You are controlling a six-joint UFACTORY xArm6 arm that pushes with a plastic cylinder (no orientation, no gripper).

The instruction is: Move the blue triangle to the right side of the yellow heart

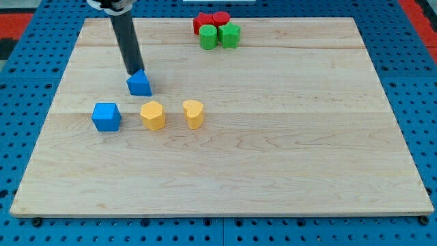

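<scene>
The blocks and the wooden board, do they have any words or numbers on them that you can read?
None: no word, number, label or sign can be read anywhere.
The wooden board is plain.
The blue triangle, at my tip, and the yellow heart have bare faces.

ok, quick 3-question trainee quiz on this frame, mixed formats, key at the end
1. True or false: my tip sits at the upper-left edge of the blue triangle.
2. Multiple choice: the blue cube lies where relative to the yellow heart? A) the view's left B) the view's right C) the view's top
3. Fill in: the two red blocks and two green blocks cluster near the board's ___ edge in the view.

Key: 1 true. 2 A; another yellow block sits between them. 3 top.
</scene>
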